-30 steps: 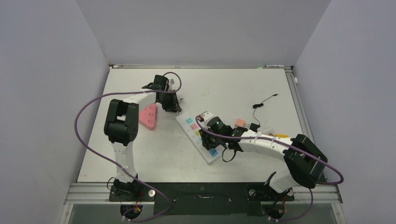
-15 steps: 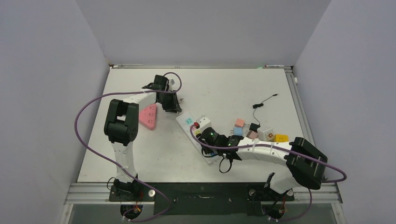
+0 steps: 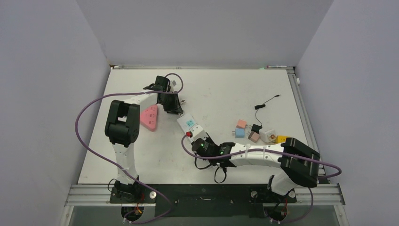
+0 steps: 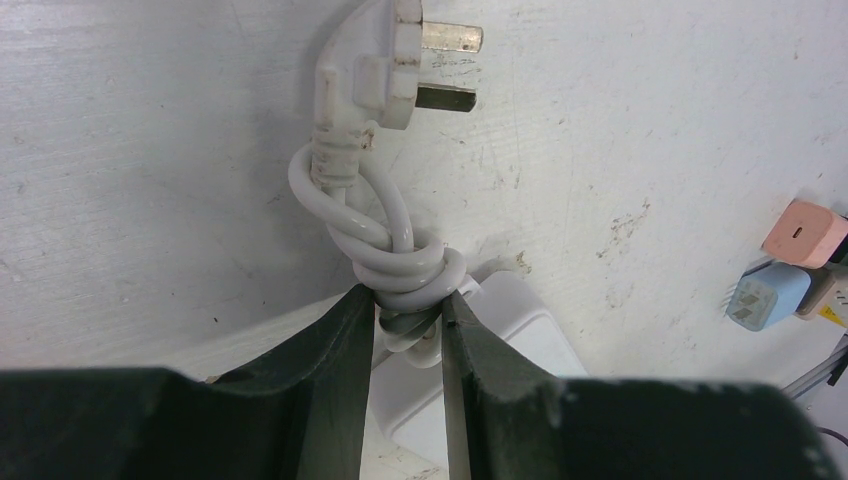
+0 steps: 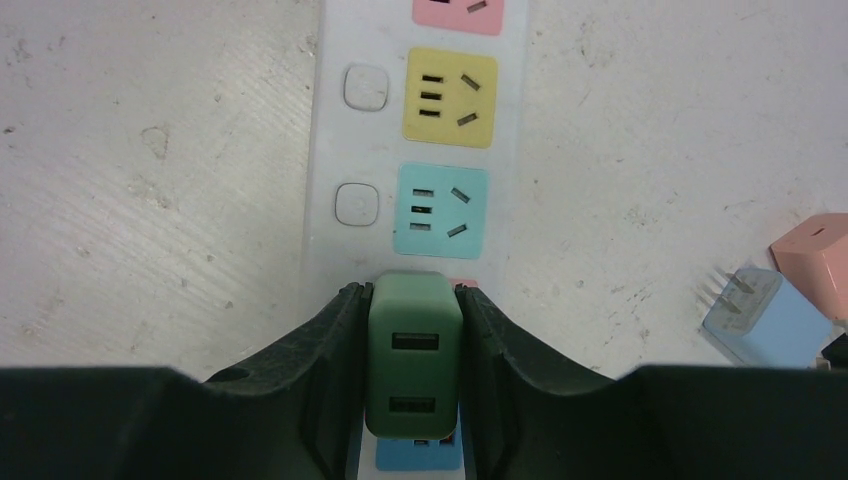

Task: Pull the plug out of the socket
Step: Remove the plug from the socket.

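A dark green USB plug [image 5: 415,350] stands over the white power strip [image 5: 330,150], between its cyan socket [image 5: 441,210] and a blue socket [image 5: 415,455]. My right gripper [image 5: 413,292] is shut on the plug's two sides. The frames do not show whether its prongs sit in the strip. From above, the right gripper [image 3: 194,139] covers the strip's [image 3: 188,123] near part and hides the plug. My left gripper [image 4: 408,295] is shut on the strip's knotted white cord [image 4: 405,265] at the far end, seen from above as the left gripper [image 3: 172,106].
The cord's own three-pin plug [image 4: 385,65] lies on the table. A pink triangular socket block [image 3: 150,117] lies left of the strip. Right of it sit several small chargers, pink [image 3: 241,124], blue [image 3: 240,133] and white [image 3: 267,135], with a thin black cable [image 3: 266,102] behind.
My right gripper has turned almost in place over the strip's near part. The left arm has stayed still on the cord.
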